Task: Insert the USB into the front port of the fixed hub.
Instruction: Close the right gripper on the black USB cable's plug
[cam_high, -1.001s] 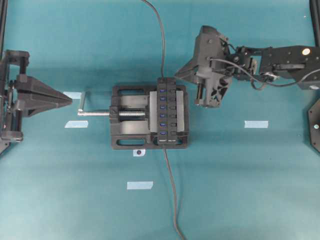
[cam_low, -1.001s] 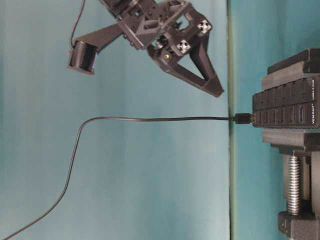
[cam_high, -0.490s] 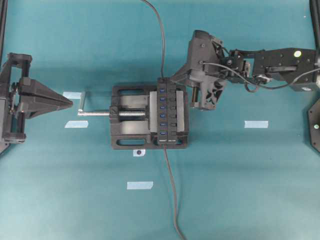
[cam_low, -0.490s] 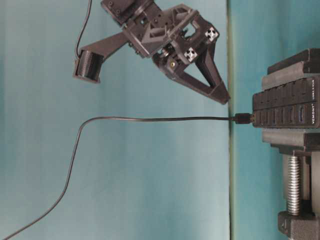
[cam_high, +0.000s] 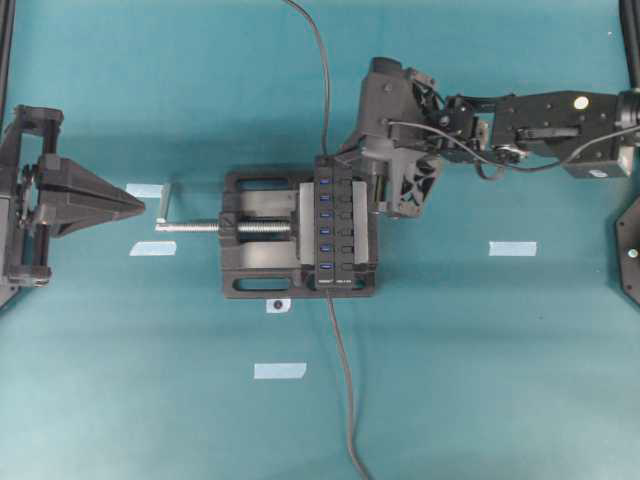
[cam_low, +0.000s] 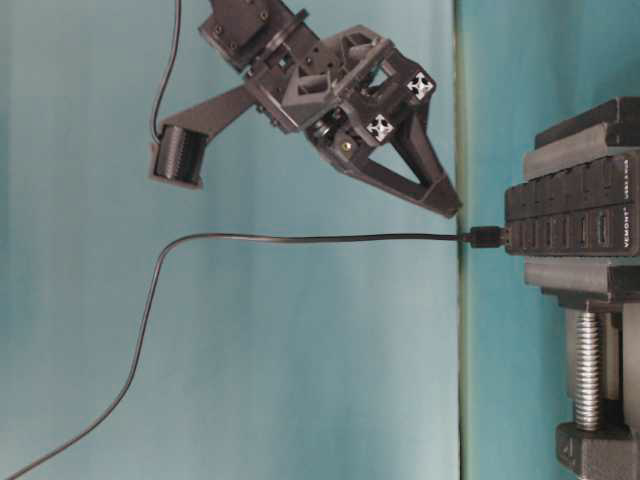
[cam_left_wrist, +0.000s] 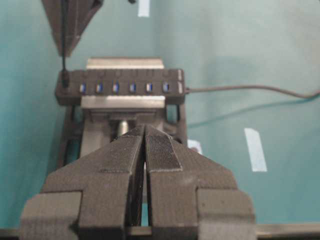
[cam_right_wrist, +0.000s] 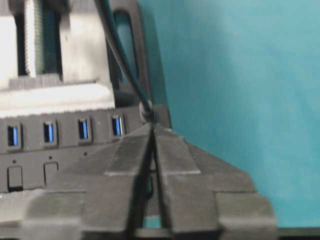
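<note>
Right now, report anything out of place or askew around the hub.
Nothing stands out. The USB stands straight in the end port of the fixed hub, which sits square in the vise. No damage or spill shows.

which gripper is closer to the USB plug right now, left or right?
Right. The right gripper sits just beside the USB plug, which is at the end of the fixed hub. The left gripper is far off, beyond the vise screw handle.
</note>
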